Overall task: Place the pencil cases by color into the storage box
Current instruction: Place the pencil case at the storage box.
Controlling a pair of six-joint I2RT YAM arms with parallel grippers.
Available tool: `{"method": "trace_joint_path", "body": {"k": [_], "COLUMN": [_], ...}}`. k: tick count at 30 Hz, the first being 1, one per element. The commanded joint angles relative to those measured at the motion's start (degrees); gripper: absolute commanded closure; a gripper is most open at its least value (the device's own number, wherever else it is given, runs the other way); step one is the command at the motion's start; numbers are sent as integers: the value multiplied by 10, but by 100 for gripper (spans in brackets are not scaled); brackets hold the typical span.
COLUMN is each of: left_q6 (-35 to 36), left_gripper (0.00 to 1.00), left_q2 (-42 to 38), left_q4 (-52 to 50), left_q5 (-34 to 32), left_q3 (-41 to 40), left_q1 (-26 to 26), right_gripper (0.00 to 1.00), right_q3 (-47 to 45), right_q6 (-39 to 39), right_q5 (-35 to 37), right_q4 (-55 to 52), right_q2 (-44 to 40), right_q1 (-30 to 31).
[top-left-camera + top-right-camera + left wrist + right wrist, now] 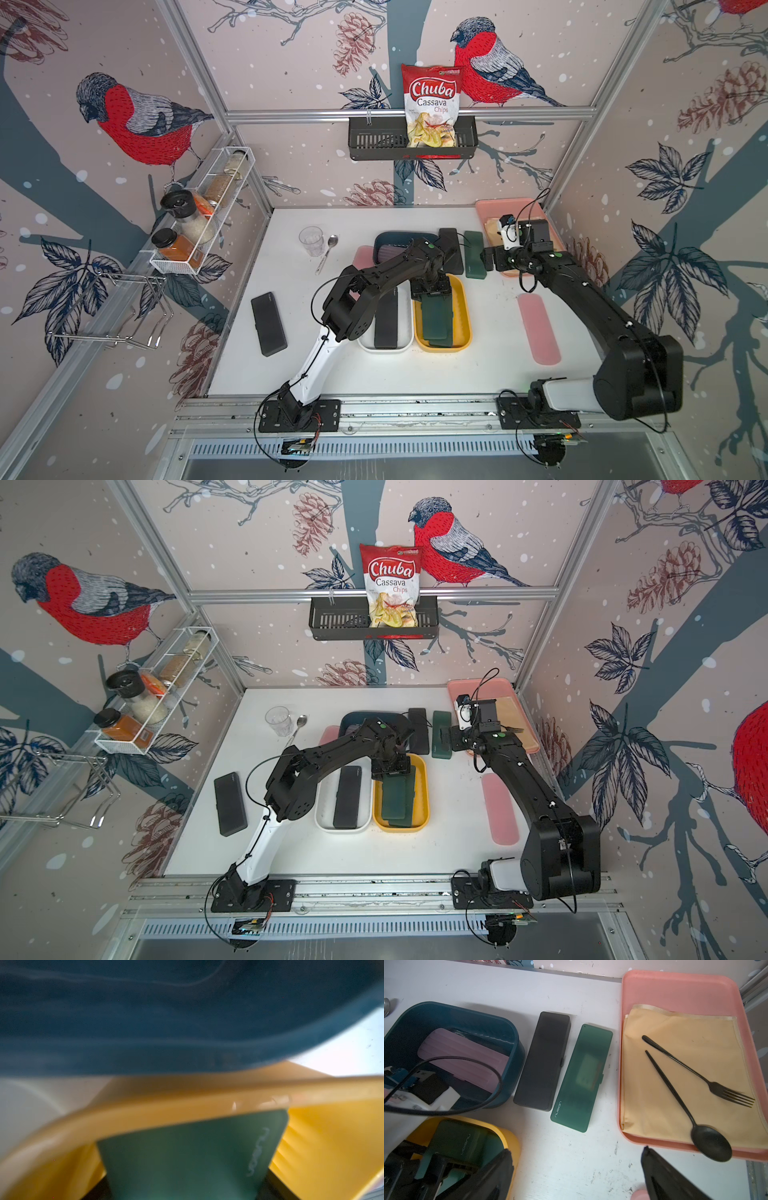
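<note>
Over the far end of the yellow tub (466,320), my left gripper (431,296) hangs just above the dark green case (436,322) lying inside. Whether its jaws clasp that case or stand free of it I cannot tell, since my left wrist view is blurred. My right gripper (577,1150) is spread wide with nothing between its fingers, over the table near the pink tray (675,987). Ahead of it a loose green case (581,1078) and a loose black case (544,1061) lie side by side between the tray and the dark blue tub (456,1012), which holds a pink case (467,1057). Beside the yellow tub, the white tub (384,350) holds a black case (386,324). On my left side a second black case (269,324) lies on the table well apart from the tubs, and a second pink case (538,328) lies on the table beside my right arm.
</note>
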Motion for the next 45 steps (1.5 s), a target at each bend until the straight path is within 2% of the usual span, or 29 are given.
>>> {"method": "trace_joint_path", "body": {"k": [1,8,21,28,37,45], "left_q6": [4,2,-6,-9,10,37], "left_gripper": [19,13,12,12,10,6], "left_q2": [2,-2,-15,-37,-86,-110], "left_q4": [-23,-37,-76,-88,-44,-26], "left_q5": [-4,-16,-50,-101,-188,-227], "left_q3": [6,22,74,90,85,80], "left_q1": [-1,-2,-6,-7,-8,-8], "right_gripper": [0,0,0,0,0,0], "right_q3": [0,-2,-1,19,72,100], "right_q6": [-1,1,8,22,74,118], "right_q5": [-7,-7,0,23,71,96], "right_q4": [12,13,13,3,-27,-25], "right_q2": [-4,-3,8,33,105,160], "right_q1": [-1,-4,-10,-6,11,18]}}
